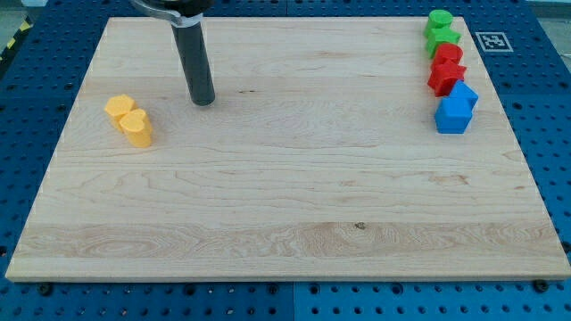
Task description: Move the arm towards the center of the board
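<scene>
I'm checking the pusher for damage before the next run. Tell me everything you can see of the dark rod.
My rod is a straight, dark grey cylinder with a dull sheen, looking like plastic or metal. It hangs from a black mount cut off at the view's top and stands nearly upright. My tip meets the wooden board in its upper left part, just right of the two yellow blocks, touching neither. No damage is visible.

Pale wood-grain tabletop (285, 205) on a blue pegboard (544, 80). Two yellow blocks (130, 120), two green blocks (441, 32), two red blocks (446, 69), two blue blocks (456, 108), dark rod (194, 62).
</scene>
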Available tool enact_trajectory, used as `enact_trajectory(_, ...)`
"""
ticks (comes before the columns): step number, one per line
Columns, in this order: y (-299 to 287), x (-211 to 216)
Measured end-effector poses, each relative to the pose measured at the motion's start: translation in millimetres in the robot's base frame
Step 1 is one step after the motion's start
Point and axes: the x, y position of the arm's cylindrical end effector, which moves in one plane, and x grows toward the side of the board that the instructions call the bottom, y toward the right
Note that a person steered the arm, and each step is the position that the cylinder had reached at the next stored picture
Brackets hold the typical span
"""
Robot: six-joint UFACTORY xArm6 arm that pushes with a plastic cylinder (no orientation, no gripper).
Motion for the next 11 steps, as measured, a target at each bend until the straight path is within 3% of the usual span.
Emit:
enact_trajectory(7,26,17)
enact_trajectory(11,118,69)
